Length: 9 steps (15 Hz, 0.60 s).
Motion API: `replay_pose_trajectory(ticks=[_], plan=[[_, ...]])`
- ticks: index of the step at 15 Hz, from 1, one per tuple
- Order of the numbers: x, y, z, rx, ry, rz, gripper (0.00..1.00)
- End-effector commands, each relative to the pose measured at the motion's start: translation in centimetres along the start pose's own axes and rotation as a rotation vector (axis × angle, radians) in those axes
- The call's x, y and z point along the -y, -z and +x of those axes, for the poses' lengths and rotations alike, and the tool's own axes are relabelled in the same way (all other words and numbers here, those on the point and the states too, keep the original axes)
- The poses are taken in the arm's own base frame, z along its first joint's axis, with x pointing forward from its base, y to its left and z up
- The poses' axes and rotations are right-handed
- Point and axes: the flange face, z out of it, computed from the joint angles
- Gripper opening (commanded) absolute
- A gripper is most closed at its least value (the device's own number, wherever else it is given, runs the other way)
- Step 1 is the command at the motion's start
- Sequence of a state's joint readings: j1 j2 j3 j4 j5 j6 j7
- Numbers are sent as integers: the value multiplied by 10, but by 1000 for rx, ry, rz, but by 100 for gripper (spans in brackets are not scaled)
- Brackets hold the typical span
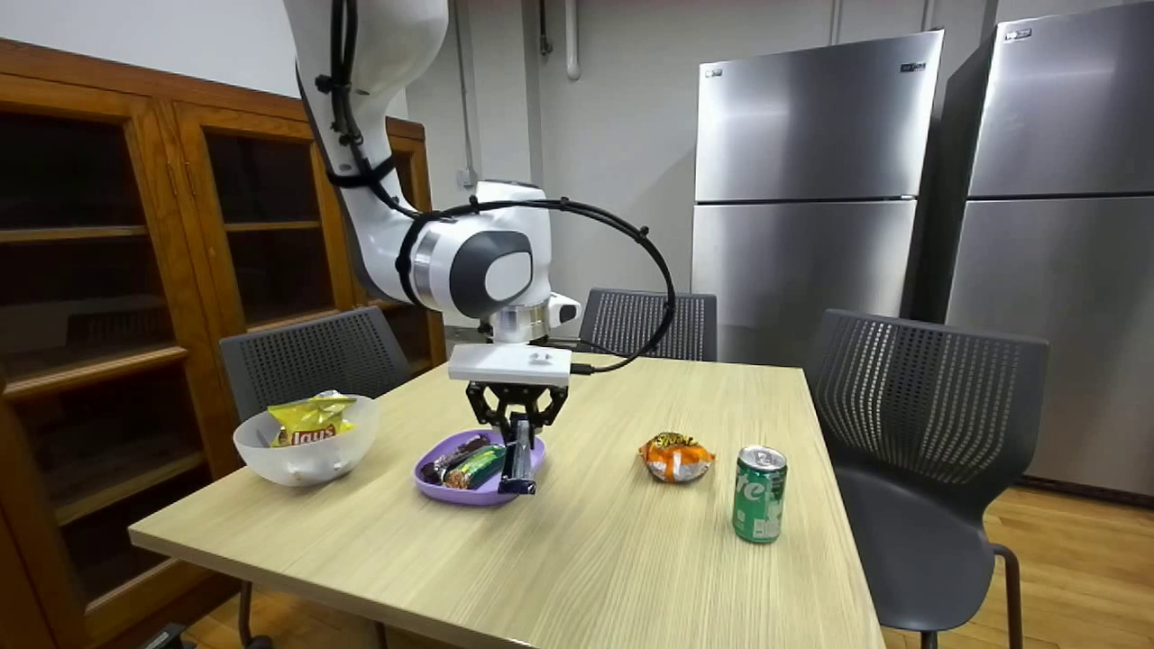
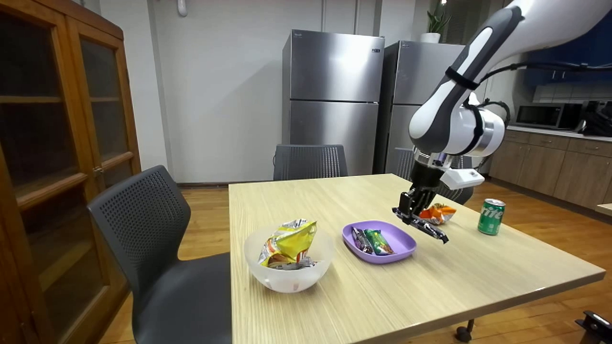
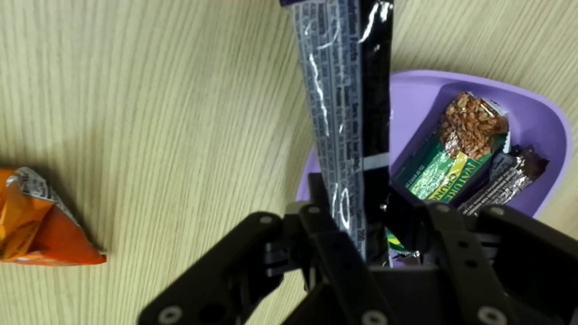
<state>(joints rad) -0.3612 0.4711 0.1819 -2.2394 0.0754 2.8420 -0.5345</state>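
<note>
My gripper (image 3: 359, 198) is shut on a dark-wrapped bar (image 3: 341, 113), its fingers on either side of the wrapper. Fine print covers the bar's face towards the wrist camera. In both exterior views the held bar (image 1: 518, 467) (image 2: 430, 229) hangs above the table, over the right part of the purple plate (image 2: 409, 241) in the first and beside it in the second; in the wrist view it overlaps the plate's (image 3: 411, 99) near side. On that plate lie a green Nature Crunch bar (image 3: 451, 174) and a dark-wrapped bar (image 3: 499, 185), side by side. Fingers and the held bar hide part of the plate in the wrist view.
An orange packet (image 1: 676, 458) and a green soda can (image 1: 759, 500) stand on the table (image 1: 613, 559). A translucent bowl (image 2: 289, 282) holds a yellow chip bag (image 2: 291, 241) and another wrapper. Grey chairs (image 1: 929, 433) surround the table; a wooden cabinet (image 1: 180, 297) stands behind.
</note>
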Motion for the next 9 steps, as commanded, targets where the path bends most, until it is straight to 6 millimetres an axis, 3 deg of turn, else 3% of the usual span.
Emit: replay_pose_trajectory(ticks=[1,9], plan=[[8,5,18,45,-76,0,9],[21,-5,55,121,-212,18,9]])
